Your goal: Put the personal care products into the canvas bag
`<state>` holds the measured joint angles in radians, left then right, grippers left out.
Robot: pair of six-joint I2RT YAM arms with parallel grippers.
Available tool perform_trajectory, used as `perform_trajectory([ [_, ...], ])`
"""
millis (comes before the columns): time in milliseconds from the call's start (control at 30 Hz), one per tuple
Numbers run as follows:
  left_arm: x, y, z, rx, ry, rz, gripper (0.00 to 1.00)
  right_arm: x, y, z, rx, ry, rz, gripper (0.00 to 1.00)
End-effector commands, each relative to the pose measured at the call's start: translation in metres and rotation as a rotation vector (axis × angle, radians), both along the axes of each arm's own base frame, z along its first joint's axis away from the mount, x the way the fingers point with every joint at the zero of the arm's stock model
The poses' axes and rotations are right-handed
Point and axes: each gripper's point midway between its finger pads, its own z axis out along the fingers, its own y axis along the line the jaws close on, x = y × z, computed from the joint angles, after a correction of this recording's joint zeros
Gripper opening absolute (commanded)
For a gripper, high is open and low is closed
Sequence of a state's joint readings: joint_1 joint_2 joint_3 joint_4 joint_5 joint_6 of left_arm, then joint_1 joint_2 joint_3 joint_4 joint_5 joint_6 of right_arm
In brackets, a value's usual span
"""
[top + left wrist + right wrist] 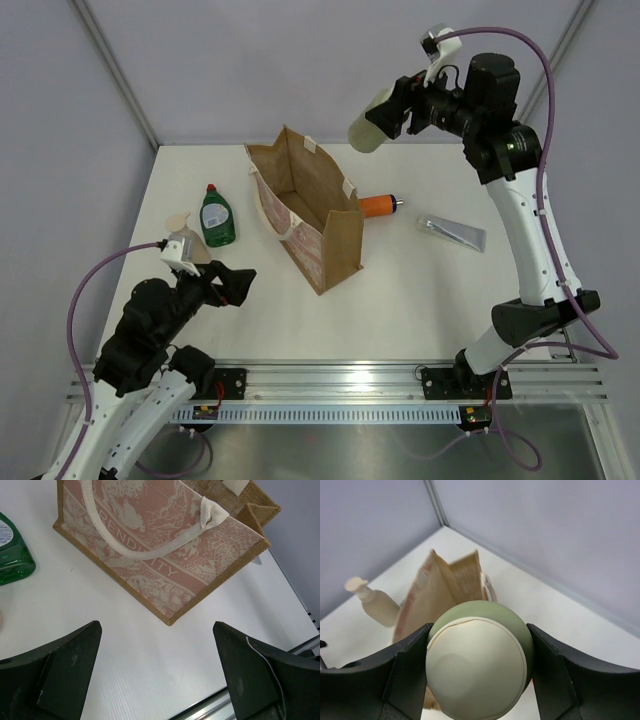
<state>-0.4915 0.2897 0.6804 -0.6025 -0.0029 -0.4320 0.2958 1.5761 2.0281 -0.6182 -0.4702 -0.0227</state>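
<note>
The canvas bag [305, 205] stands open at the table's middle, its reddish patterned side facing the left wrist view [165, 545]. My right gripper [392, 112] is shut on a pale beige-green bottle [370, 128], held high above and right of the bag; its cream cap faces the right wrist camera [480, 660], with the bag [445, 585] below. The second pale bottle [183, 238] lies left of the bag beside the green red-capped bottle [217, 218]. The orange bottle [378, 205] and the silver-grey tube [452, 232] lie right of the bag. My left gripper [232, 284] is open and empty, raised above the table, left of the bag's front corner.
White walls close the table at the back and sides. A metal rail [340, 385] runs along the near edge. The green bottle [12, 555] shows at the left edge of the left wrist view, and the second pale bottle [375, 602] in the right wrist view.
</note>
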Motion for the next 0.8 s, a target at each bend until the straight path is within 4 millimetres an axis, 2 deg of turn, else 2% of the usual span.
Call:
perform_trajectory([
  [0, 0.003, 0.006, 0.018, -0.026, -0.036, 0.044, 0.99, -0.021, 0.053, 0.055, 0.119, -0.096, 0.177, 0.00],
  [67, 0.005, 0.007, 0.015, -0.029, -0.027, 0.058, 0.99, -0.027, 0.072, 0.055, 0.130, -0.092, 0.223, 0.00],
  [100, 0.006, 0.007, 0.014, -0.030, -0.020, 0.062, 0.99, -0.029, 0.093, 0.044, 0.121, -0.069, 0.261, 0.00],
  [133, 0.007, 0.008, 0.012, -0.033, -0.012, 0.071, 0.99, -0.028, 0.102, 0.038, 0.113, -0.062, 0.268, 0.00],
  [233, 0.008, 0.010, 0.007, -0.037, 0.010, 0.093, 0.99, -0.024, 0.134, 0.004, 0.065, -0.012, 0.304, 0.00],
  [333, 0.008, 0.012, 0.003, -0.039, 0.025, 0.107, 0.99, -0.021, 0.157, -0.038, 0.012, 0.055, 0.329, 0.00],
  [400, 0.007, 0.013, 0.002, -0.037, 0.031, 0.114, 0.99, -0.017, 0.167, -0.067, -0.029, 0.094, 0.342, 0.00],
  [500, 0.006, 0.015, 0.002, -0.037, 0.030, 0.118, 0.99, -0.023, 0.181, -0.111, -0.106, 0.148, 0.395, 0.00],
  [567, 0.005, 0.016, 0.001, -0.034, 0.028, 0.120, 0.99, -0.044, 0.189, -0.135, -0.129, 0.199, 0.516, 0.00],
  [667, 0.004, 0.018, 0.000, -0.028, 0.028, 0.122, 0.99, -0.061, 0.198, -0.162, -0.177, 0.215, 0.614, 0.00],
  [767, 0.002, 0.019, -0.002, -0.026, 0.029, 0.125, 0.99, -0.069, 0.205, -0.189, -0.234, 0.245, 0.647, 0.00],
])
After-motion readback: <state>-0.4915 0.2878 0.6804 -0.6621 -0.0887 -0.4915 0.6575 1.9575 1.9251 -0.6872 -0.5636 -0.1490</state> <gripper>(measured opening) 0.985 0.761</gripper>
